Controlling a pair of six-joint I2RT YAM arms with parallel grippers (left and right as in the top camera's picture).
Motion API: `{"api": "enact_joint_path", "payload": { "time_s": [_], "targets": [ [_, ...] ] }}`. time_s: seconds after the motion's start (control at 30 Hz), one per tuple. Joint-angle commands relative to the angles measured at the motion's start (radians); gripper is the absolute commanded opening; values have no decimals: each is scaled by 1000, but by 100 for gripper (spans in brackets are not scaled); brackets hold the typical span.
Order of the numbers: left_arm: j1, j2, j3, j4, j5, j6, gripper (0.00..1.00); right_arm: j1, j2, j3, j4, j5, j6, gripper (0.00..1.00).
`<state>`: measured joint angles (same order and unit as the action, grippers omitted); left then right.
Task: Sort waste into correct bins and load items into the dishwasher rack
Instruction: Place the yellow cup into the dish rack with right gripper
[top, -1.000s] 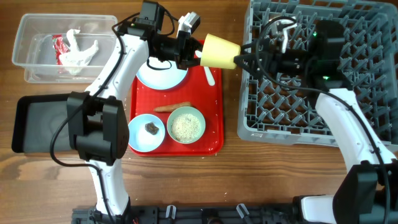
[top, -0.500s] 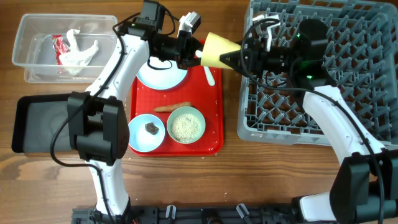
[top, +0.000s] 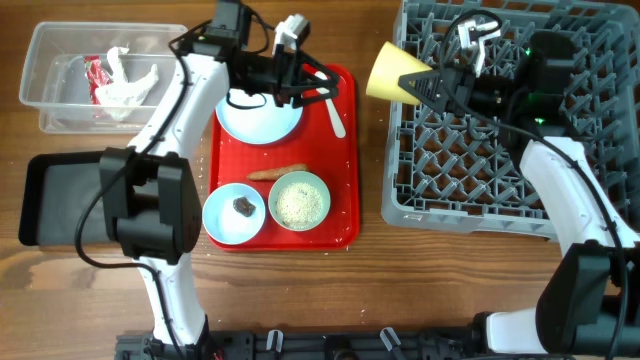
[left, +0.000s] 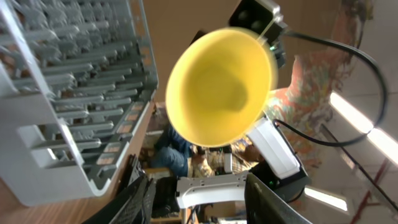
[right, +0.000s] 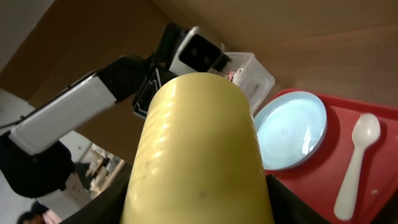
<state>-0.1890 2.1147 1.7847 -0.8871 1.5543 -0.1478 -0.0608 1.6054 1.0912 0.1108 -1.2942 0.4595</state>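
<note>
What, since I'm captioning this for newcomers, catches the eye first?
The yellow cup, held sideways in the air by the right tool at the left edge of the rack. Next, the red tray mid-table, where the left tool hangs open near the plate.

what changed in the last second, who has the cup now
The yellow cup passed to the right claw, which carried it right to the edge of the dishwasher rack. The left claw let go and drew back over the plate. Everything on the red tray stayed put.
</note>
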Motion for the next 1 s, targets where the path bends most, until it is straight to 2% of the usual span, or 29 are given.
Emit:
{"api": "enact_joint_path", "payload": {
  "time_s": [0.0,0.07,0.17,0.27,0.3,0.4,0.5,0.6,0.73,0.77,0.8,0.83,0.87,0.97],
  "targets": [
    [54,-28,3,2,-85,5,47,-6,-48,15,-188,170,-113,40],
    [82,-28,3,1,-250,5,44,-6,-143,50,-476,396,-208,44],
    [89,-28,3,-24,-451,6,42,4,-278,179,-863,726,-225,45],
    [84,-28,3,-72,-632,13,41,37,-321,269,-1131,967,-223,45],
    [84,-28,3,-109,-747,13,40,64,-319,277,-1261,1062,-210,45],
    [76,-28,3,-193,-1020,13,38,104,-271,275,-1452,1262,-171,50],
    [49,-28,3,-237,-1213,39,38,107,-193,275,-1474,1321,-171,50],
    [24,-28,3,-237,-1258,39,38,110,-92,246,-1438,1290,-178,50],
    [10,-56,3,-240,-1276,39,34,158,35,237,-1403,1241,-198,51],
    [10,-81,3,-240,-1296,39,34,160,56,237,-1402,1241,-195,54],
    [10,-105,3,-241,-1311,39,35,160,79,237,-1405,1241,-195,66],
    [10,-136,3,-241,-1321,39,37,160,93,237,-1410,1241,-195,82],
    [10,-156,3,-241,-1321,39,40,160,97,237,-1413,1241,-195,91],
    [-1,-231,3,-256,-1320,39,45,159,53,303,-1471,1241,-198,98]
  ]
}}
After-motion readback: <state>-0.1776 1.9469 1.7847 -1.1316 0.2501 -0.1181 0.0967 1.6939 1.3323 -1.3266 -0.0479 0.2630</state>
